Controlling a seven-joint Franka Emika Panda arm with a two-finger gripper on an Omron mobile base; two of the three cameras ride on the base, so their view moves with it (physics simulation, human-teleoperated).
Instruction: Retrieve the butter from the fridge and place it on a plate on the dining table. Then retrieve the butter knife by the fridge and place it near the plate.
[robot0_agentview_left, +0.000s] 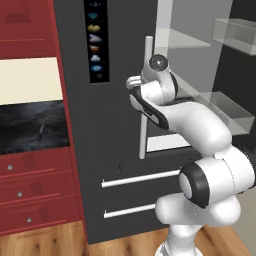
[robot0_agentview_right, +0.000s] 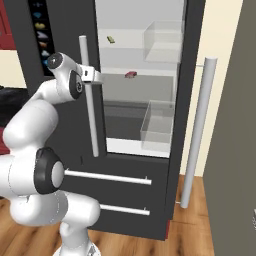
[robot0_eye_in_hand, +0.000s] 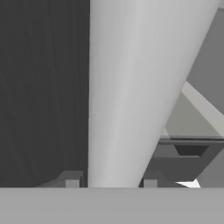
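- Hand view: two dark fingers (robot0_eye_in_hand: 72, 179) rise at the bottom edge, one on each side of the pale bar handle (robot0_eye_in_hand: 131, 92) of the fridge (robot0_eye_in_hand: 43, 87). The bar sits between them and takes up nearly the whole gap. Contact between the pads and the bar cannot be confirmed, so I cannot tell whether they are clamped or merely spread around it.
- Hand view: the dark grey door face lies to one side of the fingers; on the other side, past the bar, are pale shelf edges of the open interior.
- Left base view: the gripper (robot0_agentview_left: 148, 80) is at the upper part of the left door's handle (robot0_agentview_left: 143, 135), partly hidden by the wrist. The black icon panel (robot0_agentview_left: 96, 40) is just to its left. The butter knife (robot0_agentview_left: 40, 131) lies well to the left on a dark counter (robot0_agentview_left: 30, 125) among red cabinets (robot0_agentview_left: 35, 185). Two drawers (robot0_agentview_left: 140, 177) sit below the fingers.
- Right base view: the gripper (robot0_agentview_right: 91, 75) meets the handle (robot0_agentview_right: 89, 95) near its upper part. The right door stands open. The butter (robot0_agentview_right: 111, 38) lies on an upper shelf, up and to the right of the fingers, well apart. A small red item (robot0_agentview_right: 131, 74) lies on the next shelf down, level with the fingers, to their right.
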